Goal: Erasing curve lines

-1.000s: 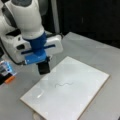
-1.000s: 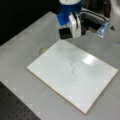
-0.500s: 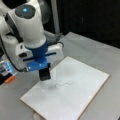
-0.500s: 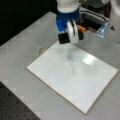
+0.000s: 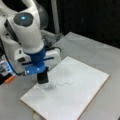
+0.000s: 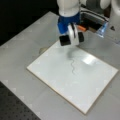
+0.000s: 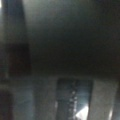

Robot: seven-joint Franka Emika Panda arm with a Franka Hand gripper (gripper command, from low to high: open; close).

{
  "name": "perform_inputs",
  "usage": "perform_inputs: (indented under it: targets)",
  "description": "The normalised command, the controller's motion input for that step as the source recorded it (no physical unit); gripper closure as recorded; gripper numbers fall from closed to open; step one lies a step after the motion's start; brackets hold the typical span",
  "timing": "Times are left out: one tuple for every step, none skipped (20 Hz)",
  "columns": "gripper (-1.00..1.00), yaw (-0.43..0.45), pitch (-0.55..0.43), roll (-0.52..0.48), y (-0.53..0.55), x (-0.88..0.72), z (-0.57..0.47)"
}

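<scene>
Dark, blurred field across upper area. Pale grey vertical bands along bottom, flanking a darker rectangular patch (image 7: 75, 100). Nothing identifiable.

My arm (image 5: 27, 32) reaches steeply downward, white upper casing over a blue wrist (image 5: 37, 62), with my gripper (image 5: 43, 80) pointing straight down below it. In a front view my gripper (image 6: 71, 40) shows a pale object gripped between the jaws
</scene>
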Motion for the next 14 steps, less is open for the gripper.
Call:
perform_inputs:
  targets:
    - [1.00,0.110,-0.245,-0.038,0.08,-0.24,-0.29]
    - [1.00,0.115,-0.251,-0.028,0.09,-0.23,-0.29]
    - [1.00,0.119,-0.250,-0.018,0.10,-0.21,-0.29]
    - [1.00,0.119,-0.243,-0.013,0.10,-0.19,-0.27]
    - [1.00,0.118,-0.247,0.000,0.10,-0.18,-0.26]
    - [1.00,0.116,-0.244,0.017,0.10,-0.16,-0.24]
    - [1.00,0.109,-0.234,0.026,0.10,-0.14,-0.22]
    - [1.00,0.107,-0.230,0.038,0.10,-0.11,-0.20]
    - [1.00,0.101,-0.222,0.050,0.10,-0.08,-0.19]
    - [1.00,0.092,-0.209,0.056,0.10,-0.06,-0.17]
    - [1.00,0.083,-0.204,0.063,0.10,-0.04,-0.17]
    - [1.00,0.076,-0.204,0.090,0.10,-0.02,-0.17]
    - [1.00,0.065,-0.193,0.099,0.10,0.00,-0.16]
    - [1.00,0.067,-0.191,0.122,0.09,0.01,-0.17]
